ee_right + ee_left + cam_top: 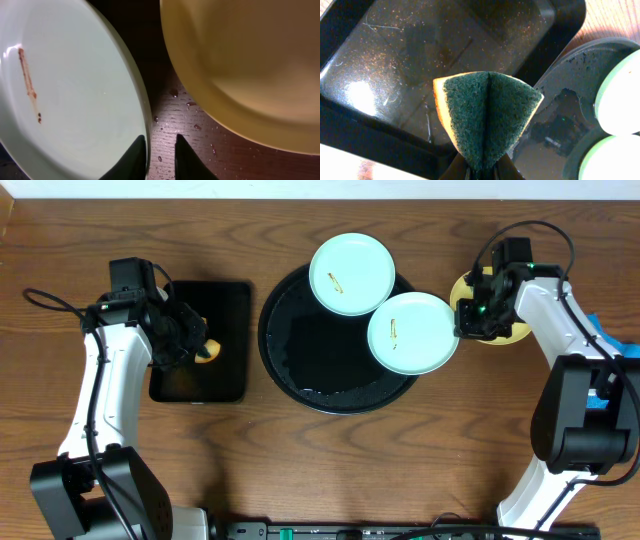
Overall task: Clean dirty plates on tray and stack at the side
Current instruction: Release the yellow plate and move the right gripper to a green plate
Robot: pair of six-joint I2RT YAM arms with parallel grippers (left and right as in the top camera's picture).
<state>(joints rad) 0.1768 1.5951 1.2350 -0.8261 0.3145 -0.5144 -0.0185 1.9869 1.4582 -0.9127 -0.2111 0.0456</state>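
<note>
Two pale mint-blue plates lie on the round black tray (300,370): a far one (351,274) and a near right one (412,332), each with a small brownish smear. The pale yellow plate (508,337) sits on the table right of the tray. My right gripper (468,315) is between the near mint plate and the yellow plate. In the right wrist view its fingers (161,142) are nearly closed astride the rim of the mint plate (75,90), with the yellow plate (250,60) beside. My left gripper (195,345) is shut on a green and yellow sponge (487,115).
A rectangular black tray (200,380) lies left of the round tray, under the sponge; it also shows in the left wrist view (395,60). Water drops lie on the wood between the mint and yellow plates. A blue object sits at the right edge (600,330).
</note>
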